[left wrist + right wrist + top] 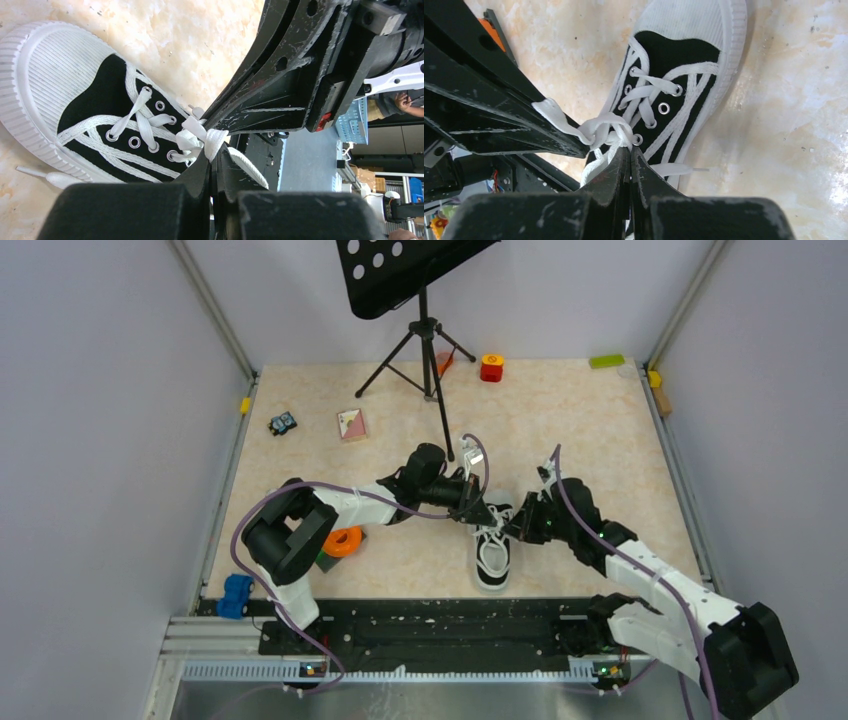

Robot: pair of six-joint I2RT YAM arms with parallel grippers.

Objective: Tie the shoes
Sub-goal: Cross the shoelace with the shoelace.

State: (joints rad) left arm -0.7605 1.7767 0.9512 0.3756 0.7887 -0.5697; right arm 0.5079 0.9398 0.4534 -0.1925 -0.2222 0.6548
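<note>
**Position of the workpiece.** The sneaker (492, 558) lies sole-down on the worktop (600, 440), close to the middle of the near edge. Its long axis runs from the near edge to the far edge. The white toe cap (689, 20) points toward the far edge and the ankle opening toward the near edge.

**Tool state.** The left gripper (215, 162) is fully closed and pinches a flat strand of the laces (145, 122) between its fingertips. A short length of lace shows beyond them. The right gripper (630, 152) is likewise fully closed, clamped on a strand just where it leaves the knot (603, 131). Whether the knot is a plain crossing or carries loops cannot be told.

**Governing relation.** The knot sits over the top eyelets, on the shoe's centre line, directly between the two sets of fingertips. The left gripper reaches it from the left-edge side and the right gripper from the right-edge side. Both tips are just beside the knot, so neither arm is meaningfully nearer. The line joining the grippers therefore crosses the shoe's long axis.

**Next move (judgement).** Tightening probably calls for drawing the two grippers apart along that cross line, toward the left and right edges. Nothing pins the sneaker, so an uneven pull may drag or turn it.
</note>
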